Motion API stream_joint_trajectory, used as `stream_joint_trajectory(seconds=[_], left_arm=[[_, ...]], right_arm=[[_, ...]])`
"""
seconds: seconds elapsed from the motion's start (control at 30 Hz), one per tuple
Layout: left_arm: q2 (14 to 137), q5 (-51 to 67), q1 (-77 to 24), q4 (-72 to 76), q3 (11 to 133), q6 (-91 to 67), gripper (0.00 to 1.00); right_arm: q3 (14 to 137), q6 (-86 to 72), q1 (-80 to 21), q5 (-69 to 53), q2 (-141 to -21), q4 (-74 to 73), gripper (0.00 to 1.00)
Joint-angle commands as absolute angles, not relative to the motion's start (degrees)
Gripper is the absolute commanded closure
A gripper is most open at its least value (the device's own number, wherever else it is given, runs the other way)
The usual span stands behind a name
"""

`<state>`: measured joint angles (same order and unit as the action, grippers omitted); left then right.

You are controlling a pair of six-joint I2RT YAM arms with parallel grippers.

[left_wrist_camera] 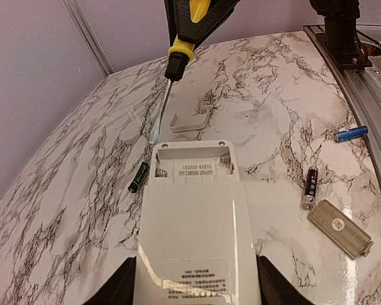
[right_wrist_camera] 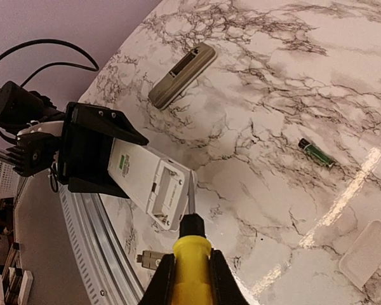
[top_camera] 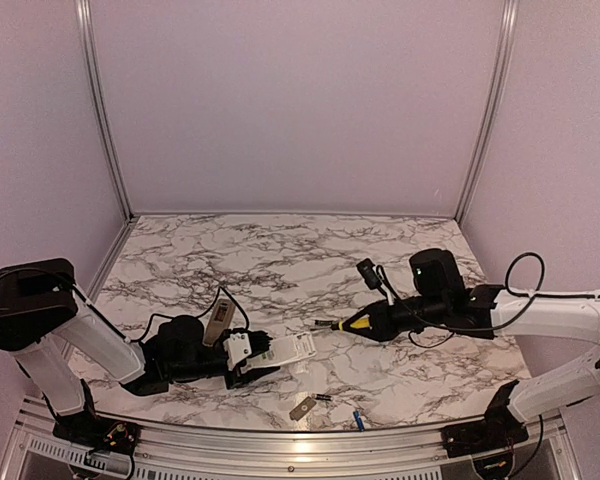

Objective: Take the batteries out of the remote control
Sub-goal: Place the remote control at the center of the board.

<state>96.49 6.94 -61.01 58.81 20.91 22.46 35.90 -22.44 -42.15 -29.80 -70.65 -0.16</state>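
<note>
Inside the open battery compartment (left_wrist_camera: 190, 166) of the white remote (left_wrist_camera: 190, 235): only coil springs and a printed label.

Clamped by its long sides between the jaws of the left pincer (left_wrist_camera: 195, 264): that remote, back side up, open end pointing away from the wrist. Shut tight in the right pincer (right_wrist_camera: 190, 259): the yellow handle of a screwdriver (left_wrist_camera: 180, 51), shaft slanting down, tip just beside the left corner of the remote's open end as seen from the left wrist.

Outside both pincers, loose on the table (top_camera: 280, 260): all three batteries.
- Near the screwdriver tip, off the remote's left side in the left wrist view: the dark-green battery (left_wrist_camera: 138, 177).
- To the right of the remote in that view: the dark battery (left_wrist_camera: 310, 188), its silvery end just beside a flat grey plate (left_wrist_camera: 340, 227).
- Farther off, near the metal rail (left_wrist_camera: 368, 108) at the table's near edge: the blue battery (left_wrist_camera: 351, 133).

From above, these last two at the near edge, between the two arm bases.

Beyond the remote's open end, flat on the table: a pale cover piece (left_wrist_camera: 189, 121). Just past the left wrist: a grey remote (top_camera: 217, 318).

Left arm folded low, elbow far out to the left, forearm running right along the near part of the table. Right arm likewise, elbow out to the right, forearm reaching left, pincer aimed at the remote's open end.
</note>
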Motion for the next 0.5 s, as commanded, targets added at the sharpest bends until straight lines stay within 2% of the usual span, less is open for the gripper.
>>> stream_joint_trajectory(seconds=[0.0,0.3,0.47], left_arm=[[94.96,5.30,-60.64,63.28,21.15,20.87,1.00],[95.10,-1.70,-60.56,64.88,21.71,18.35,1.00],[96.47,-7.46,-60.56,63.34,24.36,14.25,1.00]], right_arm=[[38.76,-21.87,-42.32,-23.08,-68.63,-2.43,1.00],[38.34,-21.88,-42.25,-16.63,-64.55,-1.00,1.00],[35.94,-22.82,-42.27,-8.04,-62.06,1.60,1.00]])
